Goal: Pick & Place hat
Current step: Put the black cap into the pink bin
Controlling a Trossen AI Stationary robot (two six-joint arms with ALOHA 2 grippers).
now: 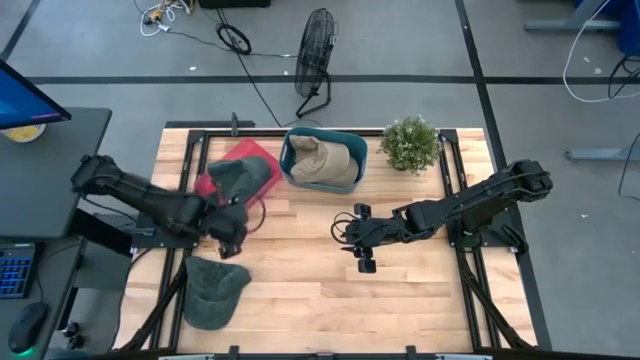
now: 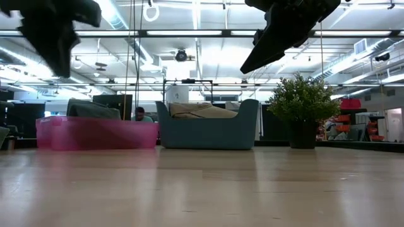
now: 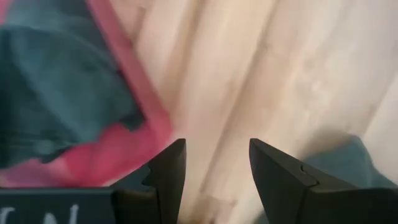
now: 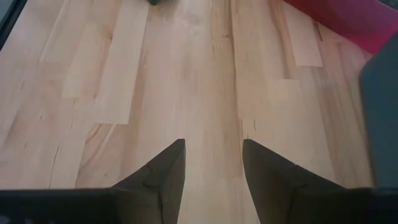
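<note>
A dark green hat lies flat on the wood near the table's near-left corner. A second dark green hat sits in a pink bin; in the left wrist view the hat covers only part of the bin. A tan hat lies in a blue bin. My left gripper hovers open between the pink bin and the hat on the table, touching neither. My right gripper hangs open over bare wood at mid-table.
A potted plant stands at the far edge, right of the blue bin. The pink bin and the plant line the far side in the low view. Bare wood stretches across the near middle and right.
</note>
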